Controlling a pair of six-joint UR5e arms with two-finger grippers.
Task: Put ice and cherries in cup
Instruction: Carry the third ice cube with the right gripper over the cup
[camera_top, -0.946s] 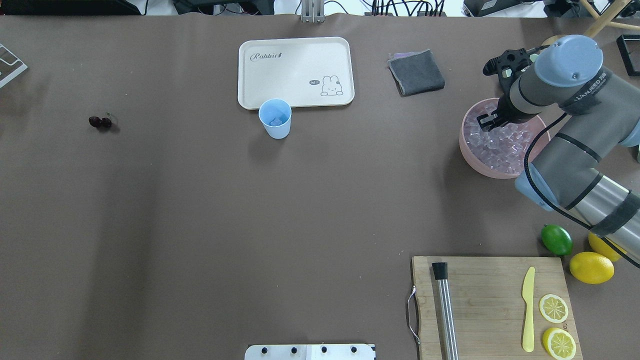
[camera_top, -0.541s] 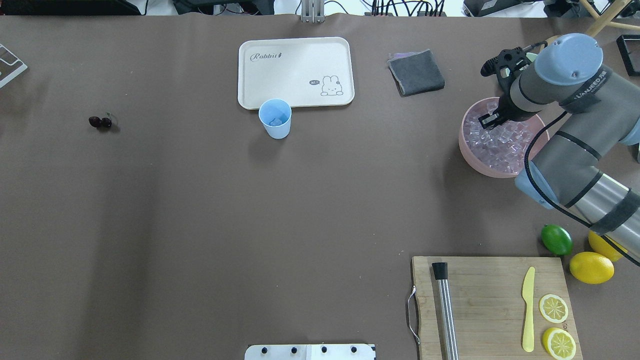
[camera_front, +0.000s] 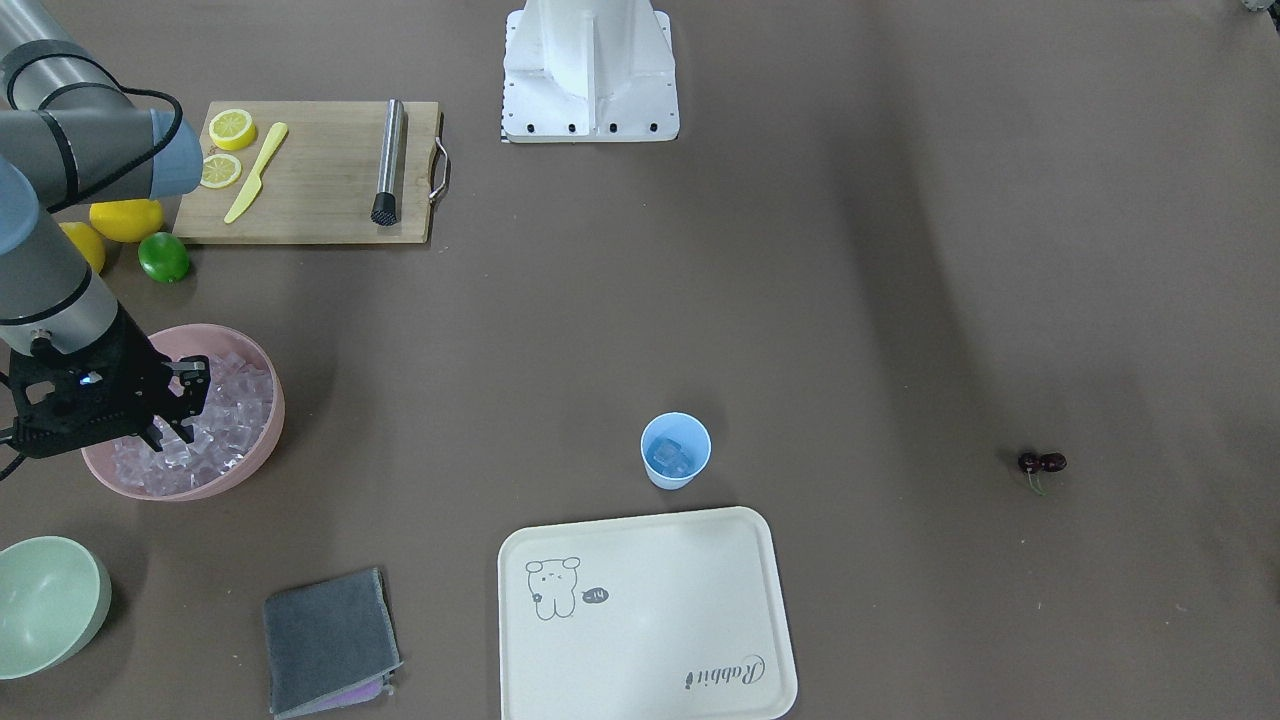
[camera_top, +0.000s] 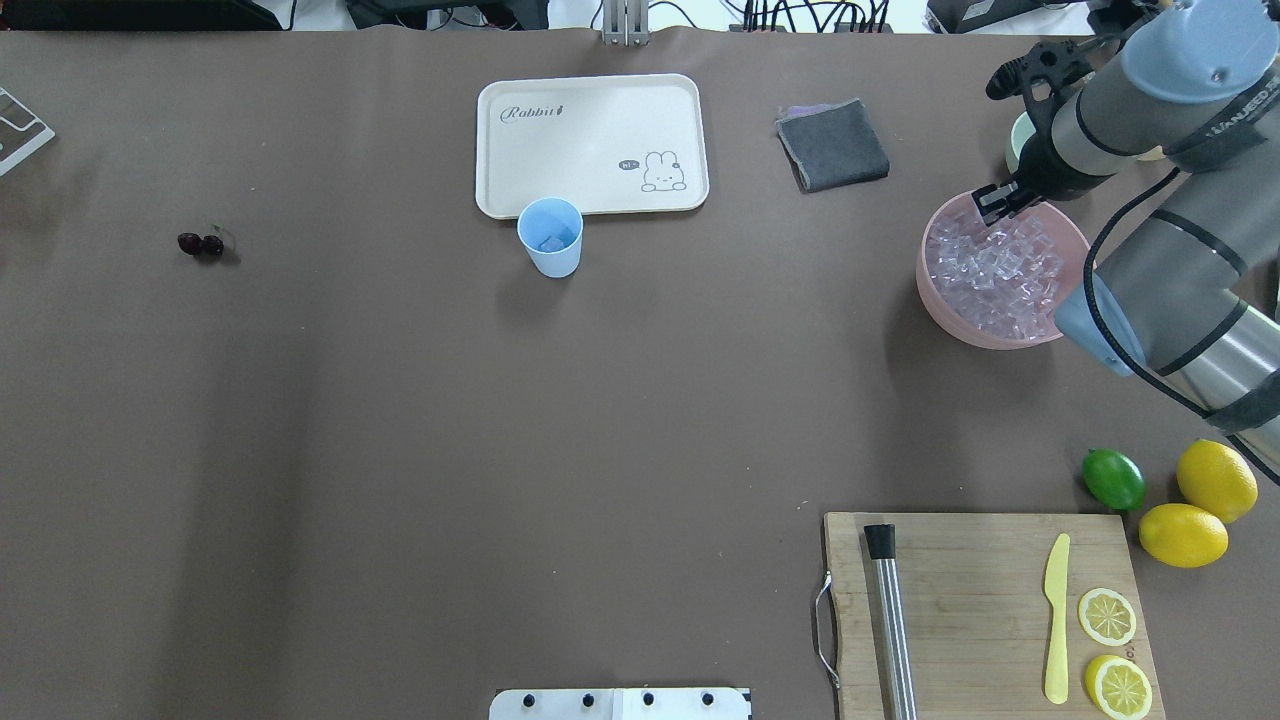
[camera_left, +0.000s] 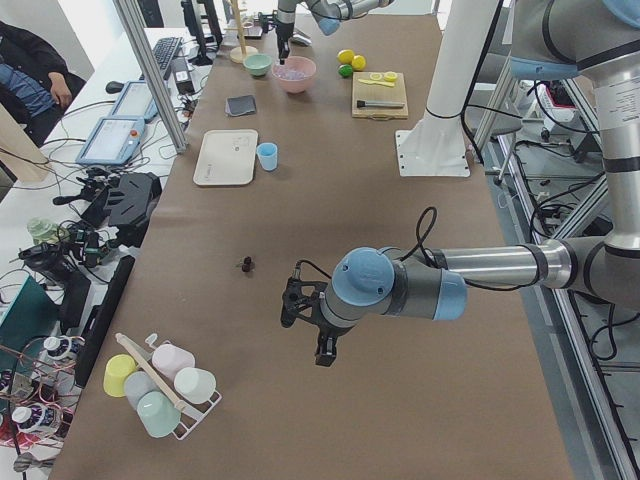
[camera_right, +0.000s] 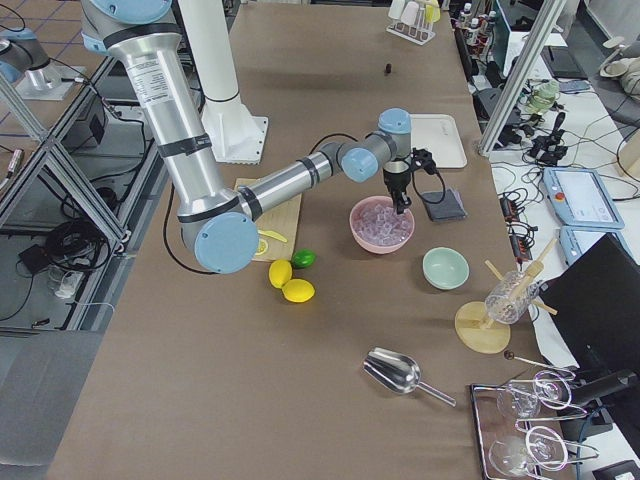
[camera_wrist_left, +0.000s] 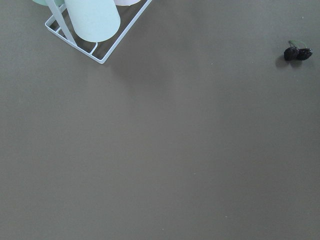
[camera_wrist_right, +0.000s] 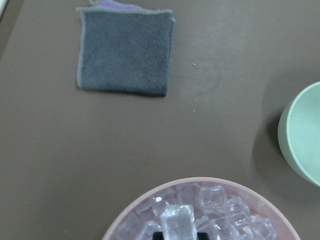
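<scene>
The light-blue cup (camera_top: 550, 237) stands at the near edge of the white tray and holds ice cubes (camera_front: 668, 457). The pink bowl (camera_top: 922, 278) at the right is full of ice (camera_top: 1000, 275). My right gripper (camera_top: 995, 205) hangs over the bowl's far rim, shut on one ice cube (camera_wrist_right: 176, 222) that it holds just above the pile. The dark cherries (camera_top: 201, 244) lie on the table far left, also in the left wrist view (camera_wrist_left: 297, 53). My left gripper (camera_left: 322, 345) hovers above bare table near the cherries; it is open.
A pale green bowl (camera_front: 45, 605) sits beyond the pink bowl, a grey cloth (camera_top: 832, 145) beside it. The white tray (camera_top: 590, 145) lies behind the cup. A cutting board (camera_top: 985, 610) with knife, lemon slices and metal rod, a lime (camera_top: 1113, 479) and lemons are near right.
My right gripper has lifted out of the ice pile and moved toward the bowl's far rim with a cube between its fingers. Nothing else has moved.
</scene>
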